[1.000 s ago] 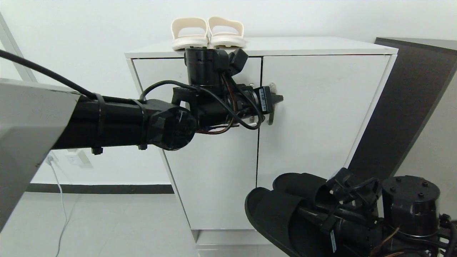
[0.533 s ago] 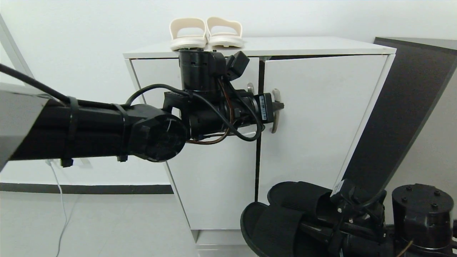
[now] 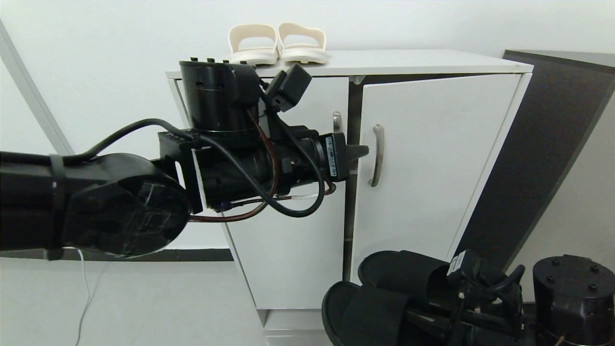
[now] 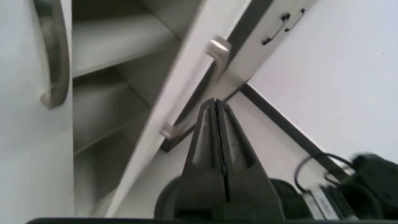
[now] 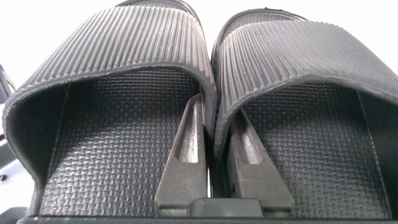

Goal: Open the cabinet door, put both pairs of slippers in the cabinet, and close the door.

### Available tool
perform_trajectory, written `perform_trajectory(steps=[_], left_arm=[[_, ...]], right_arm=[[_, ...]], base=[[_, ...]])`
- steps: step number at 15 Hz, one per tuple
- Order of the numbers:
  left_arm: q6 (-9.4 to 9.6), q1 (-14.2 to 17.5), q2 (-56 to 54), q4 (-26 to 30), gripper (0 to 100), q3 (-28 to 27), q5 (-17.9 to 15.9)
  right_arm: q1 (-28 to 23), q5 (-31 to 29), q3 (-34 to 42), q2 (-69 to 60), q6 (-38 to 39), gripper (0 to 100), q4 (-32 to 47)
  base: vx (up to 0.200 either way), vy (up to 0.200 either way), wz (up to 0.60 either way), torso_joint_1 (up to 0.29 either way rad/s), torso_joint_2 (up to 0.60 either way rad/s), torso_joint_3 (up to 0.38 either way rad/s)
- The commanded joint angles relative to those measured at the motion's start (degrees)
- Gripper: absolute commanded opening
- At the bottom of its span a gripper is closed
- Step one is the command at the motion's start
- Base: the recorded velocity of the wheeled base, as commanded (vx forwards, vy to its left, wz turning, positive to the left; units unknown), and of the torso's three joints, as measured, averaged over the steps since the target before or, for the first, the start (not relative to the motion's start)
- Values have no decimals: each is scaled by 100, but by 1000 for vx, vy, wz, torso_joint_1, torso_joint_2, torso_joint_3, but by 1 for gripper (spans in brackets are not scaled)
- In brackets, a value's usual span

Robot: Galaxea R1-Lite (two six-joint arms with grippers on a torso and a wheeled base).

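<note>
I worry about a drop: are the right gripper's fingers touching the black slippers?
Touching. The right wrist view shows the fingers of the right gripper, one inside each of the black slippers, pinching their adjoining walls.

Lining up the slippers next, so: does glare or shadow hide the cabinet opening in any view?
Head view: even light, no glare; the door gap is in dark shadow, left claw across it. Left wrist view: shelves dim but readable past the shut claw. Right wrist view: black slippers evenly lit.

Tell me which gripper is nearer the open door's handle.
Left. The left gripper sits just beside the handle, apart from it; the right gripper is far below, clamping the black slippers.
</note>
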Motion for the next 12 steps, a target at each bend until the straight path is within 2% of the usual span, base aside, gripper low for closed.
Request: perform_trajectory(steps=[1,5,10,12], left_arm=[[-8,124,-287,-18,0,115,-3],[-87,423,108,-18,0,-201,-12],[-192,450,671,-1,0,-895,-12],[-280,450,970,26,0,-1361,-3]], right_arm=[[69,-6,15,-30,-1,0,-5],[95,3,111,-118,-80,0,-5],[201,3,199,-127,-98,0,-5],[209,21,252,-118,-212,0,-5]], base=[[0,0,0,0,0,0],[0,0,0,0,0,0],[0,0,0,0,0,0],[0,0,0,0,0,0]])
